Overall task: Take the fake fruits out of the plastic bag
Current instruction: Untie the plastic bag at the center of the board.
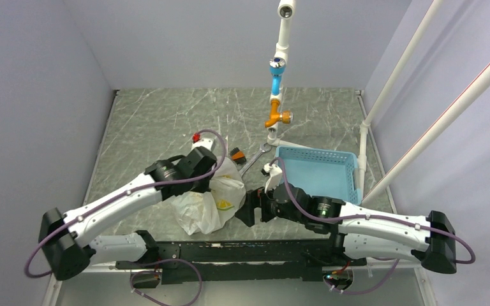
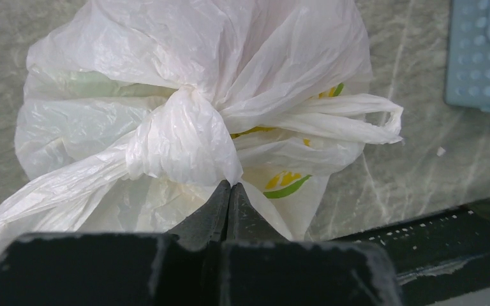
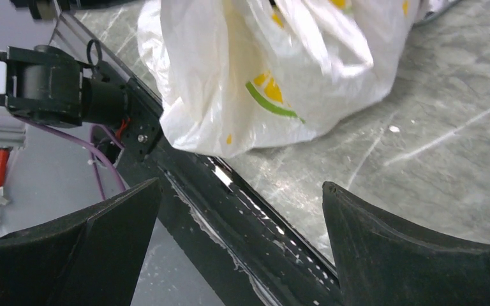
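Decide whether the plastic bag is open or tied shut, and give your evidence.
Tied shut: the left wrist view shows the plastic bag gathered into a knot, one loop handle sticking out.

No readable text anywhere.
Only wordless lemon-slice prints [image 2: 285,183] on the plastic bag [image 2: 166,51]; no legible letters, numbers or brand marks.

Bright, even light from above. Faint soft shadows on the grey marbled tabletop [image 1: 166,115]. The crinkly translucent white plastic bag [image 2: 185,76] looks washed out; nearest foreground blurs.
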You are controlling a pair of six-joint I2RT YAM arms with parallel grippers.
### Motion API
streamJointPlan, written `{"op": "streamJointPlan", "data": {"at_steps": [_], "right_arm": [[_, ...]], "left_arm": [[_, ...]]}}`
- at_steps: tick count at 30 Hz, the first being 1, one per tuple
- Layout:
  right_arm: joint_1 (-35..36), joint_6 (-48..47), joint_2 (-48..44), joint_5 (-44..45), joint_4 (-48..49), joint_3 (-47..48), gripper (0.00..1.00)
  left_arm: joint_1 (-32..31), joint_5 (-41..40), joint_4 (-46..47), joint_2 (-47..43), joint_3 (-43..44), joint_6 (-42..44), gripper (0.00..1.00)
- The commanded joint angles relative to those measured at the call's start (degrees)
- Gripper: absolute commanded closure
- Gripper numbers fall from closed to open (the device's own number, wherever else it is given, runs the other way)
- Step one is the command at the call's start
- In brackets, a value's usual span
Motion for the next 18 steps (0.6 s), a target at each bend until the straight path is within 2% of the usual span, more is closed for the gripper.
{"op": "streamJointPlan", "data": {"at_steps": [1, 7, 12, 15, 18], "right_arm": [[-1.91, -1.73, 5.02, -4.28, 2.19, 8.22, 0.01], [-1.85, -3.68, 11.18, -2.45, 2.97, 15.54, 0.10], [-1.92, -8.05, 16.64, 0.40, 5.28, 19.60, 0.27], [-1.88, -11.17, 20.97, -0.01, 5.26, 23.30, 0.46], [-1.51, -16.93, 25.20, -4.63, 7.36, 26.00, 0.47]], "left_arm": [[-0.22, 5.43, 4.68, -6.36, -4.84, -1.24, 1.00], [-0.27, 6.27, 6.17, -15.80, -12.82, -3.68, 1.00], [-0.21, 5.66, 6.37, -22.76, -16.99, -4.06, 1.00], [-0.26, 6.45, 5.95, -24.55, -17.88, -2.78, 1.00], [-0.24, 7.62, 5.62, -24.88, -18.55, -0.39, 1.00]]}}
